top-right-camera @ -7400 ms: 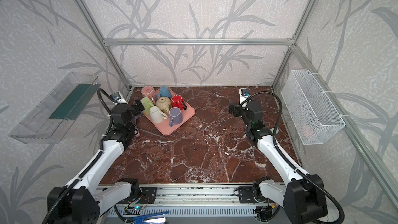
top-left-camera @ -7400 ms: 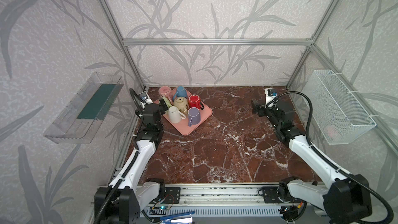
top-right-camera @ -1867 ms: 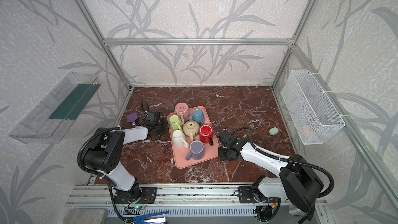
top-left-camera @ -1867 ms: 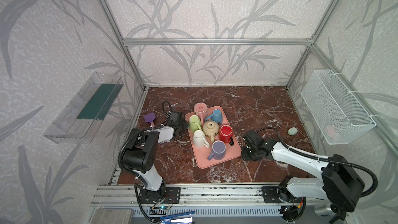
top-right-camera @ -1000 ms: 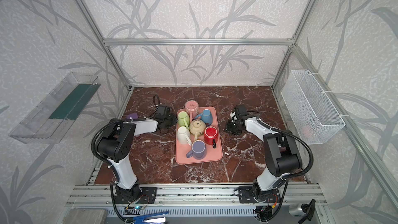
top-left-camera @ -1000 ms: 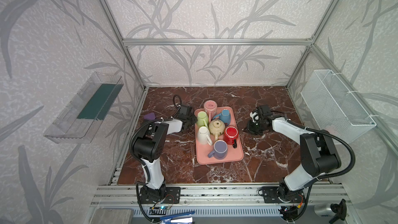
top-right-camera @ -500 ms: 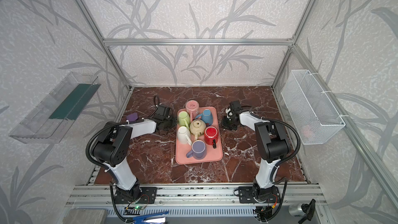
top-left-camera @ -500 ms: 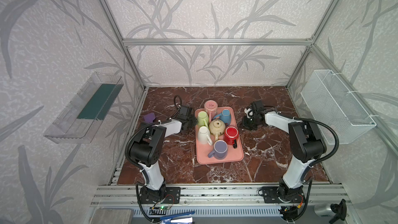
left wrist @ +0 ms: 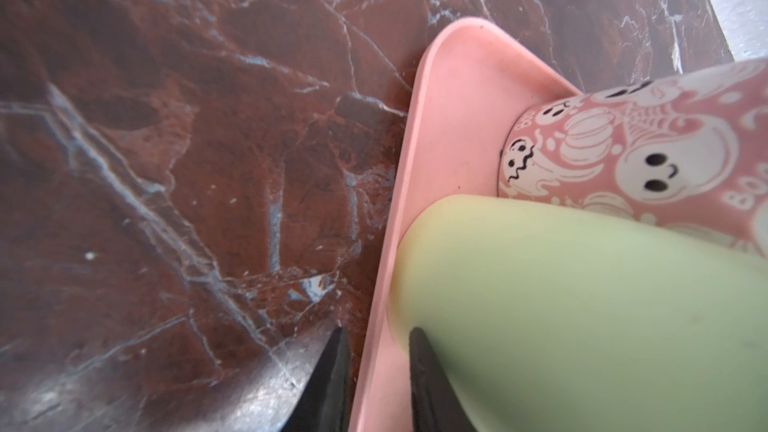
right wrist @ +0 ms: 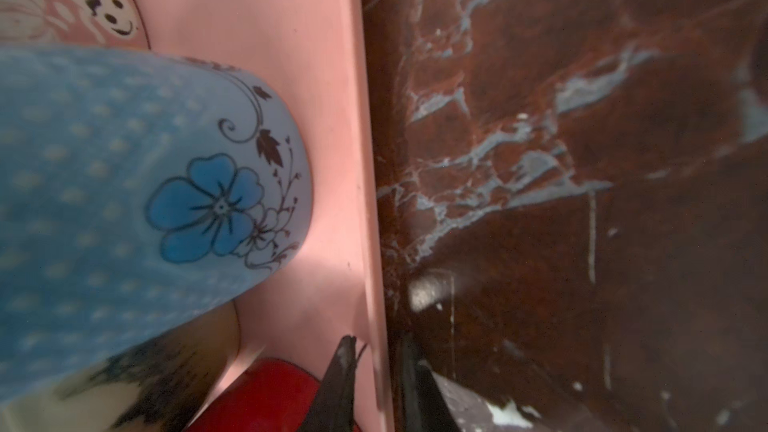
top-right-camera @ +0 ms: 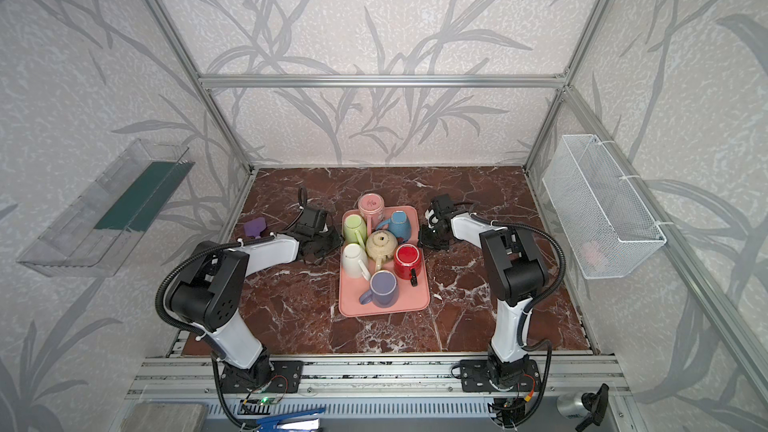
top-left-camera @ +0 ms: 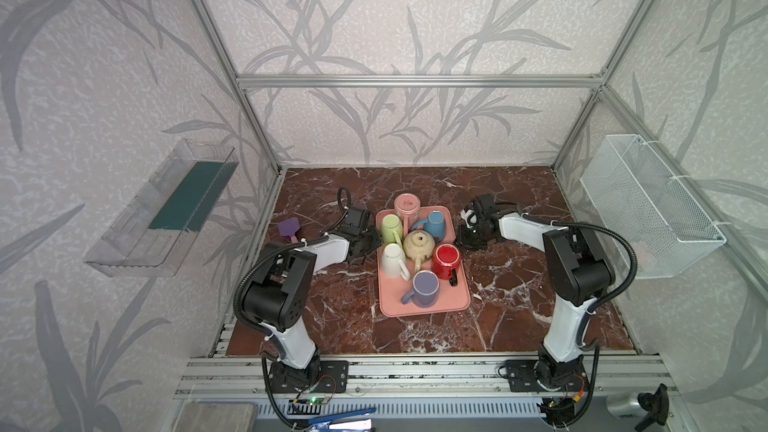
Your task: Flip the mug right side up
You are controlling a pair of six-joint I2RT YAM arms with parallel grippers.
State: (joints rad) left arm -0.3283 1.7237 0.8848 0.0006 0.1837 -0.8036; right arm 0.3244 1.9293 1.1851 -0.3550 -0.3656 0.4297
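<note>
Astride opposite tray [top-left-camera: 451, 303] rims sit left claw [top-left-camera: 371, 243] and right claw [top-left-camera: 468, 240]

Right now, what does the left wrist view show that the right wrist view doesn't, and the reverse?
Only the left wrist view: the green mug and the left gripper.
Only the right wrist view: the blue mug, the red mug and the right gripper.
Both: the tray, its rim running between slightly parted jaws; the ghost mug; the table.
</note>
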